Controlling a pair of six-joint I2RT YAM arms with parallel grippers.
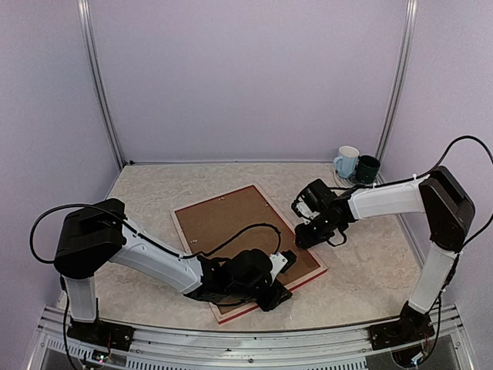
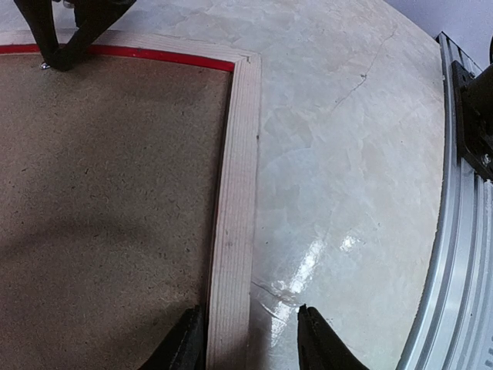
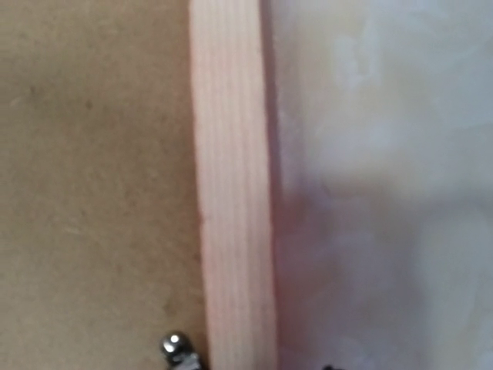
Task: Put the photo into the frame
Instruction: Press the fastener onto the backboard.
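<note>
The frame point(image 1: 178, 223) lies face down on the table, its pale wood back and red edge showing around the brown backing board point(image 1: 227, 220). The photo is hidden. My left gripper point(image 1: 279, 287) is open at the middle of the frame's near edge. In the left wrist view it point(image 2: 248, 322) straddles the wood rail point(image 2: 235, 193), one finger over the board point(image 2: 108, 193), the other over the table. My right gripper point(image 1: 310, 235) is over the frame's right edge. In the right wrist view its tips barely show either side of the rail point(image 3: 231, 193), apart from each other.
A light blue mug point(image 1: 347, 162) and a dark green mug point(image 1: 368, 168) stand at the back right corner. The aluminium base rail point(image 2: 462, 231) runs along the near table edge. The right gripper's dark fingers point(image 2: 62, 38) show in the left wrist view by the frame's red edge.
</note>
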